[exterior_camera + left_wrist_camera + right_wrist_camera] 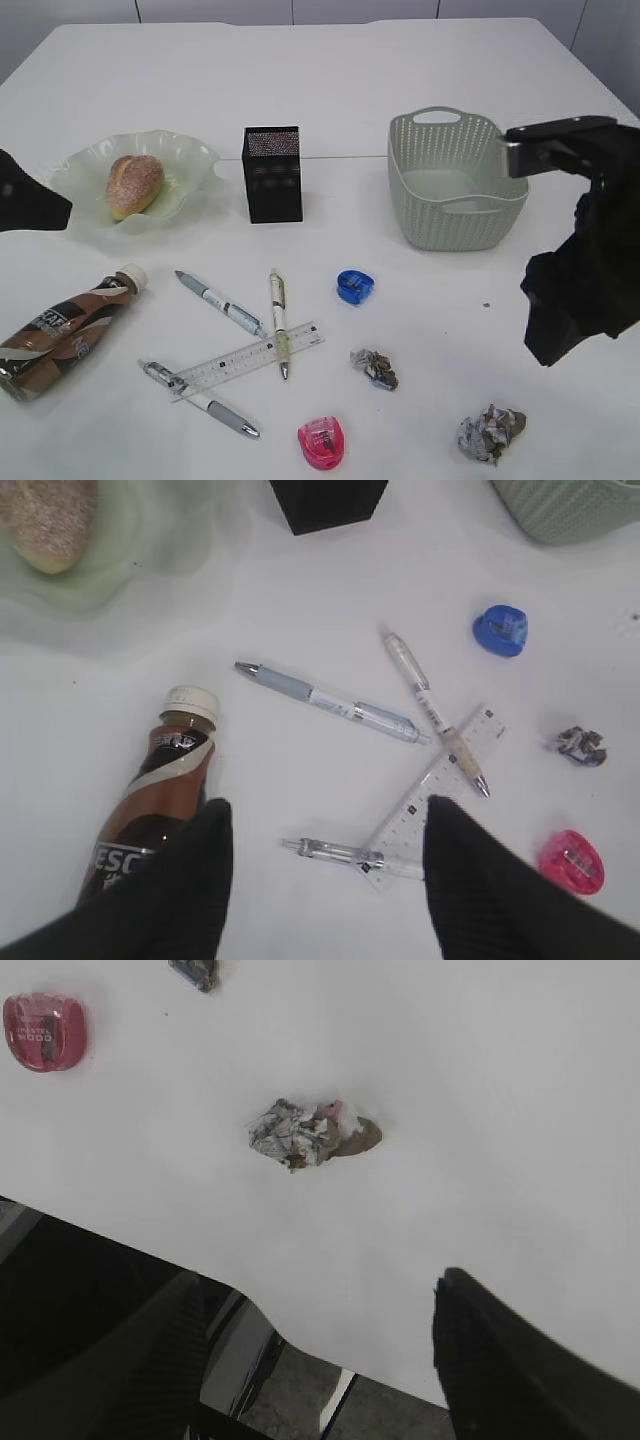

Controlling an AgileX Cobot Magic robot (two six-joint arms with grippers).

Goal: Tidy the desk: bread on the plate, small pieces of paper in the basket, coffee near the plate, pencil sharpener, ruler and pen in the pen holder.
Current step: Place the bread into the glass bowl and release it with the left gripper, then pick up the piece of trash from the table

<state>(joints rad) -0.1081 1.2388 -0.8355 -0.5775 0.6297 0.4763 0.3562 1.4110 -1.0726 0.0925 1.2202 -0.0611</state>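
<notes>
The bread point(134, 184) lies on the pale green plate point(190, 160). The coffee bottle point(65, 330) lies on its side at front left. Three pens point(220, 303) point(279, 322) point(200, 398) and the clear ruler point(248, 360) lie crossed in front of the black pen holder point(273, 173). A blue sharpener point(355, 286) and a pink sharpener point(322, 443) sit nearby. Two crumpled papers point(375, 367) point(491, 433) lie front right. My left gripper point(325, 805) is open above the left side of the table. My right gripper point(315, 1290) is open and empty, raised near a crumpled paper point(300, 1132).
The grey-green basket point(455, 180) stands at back right, with nothing in it. The table's front edge shows in the right wrist view point(300, 1330), with the floor below it. My right arm point(590, 260) hangs beside the basket.
</notes>
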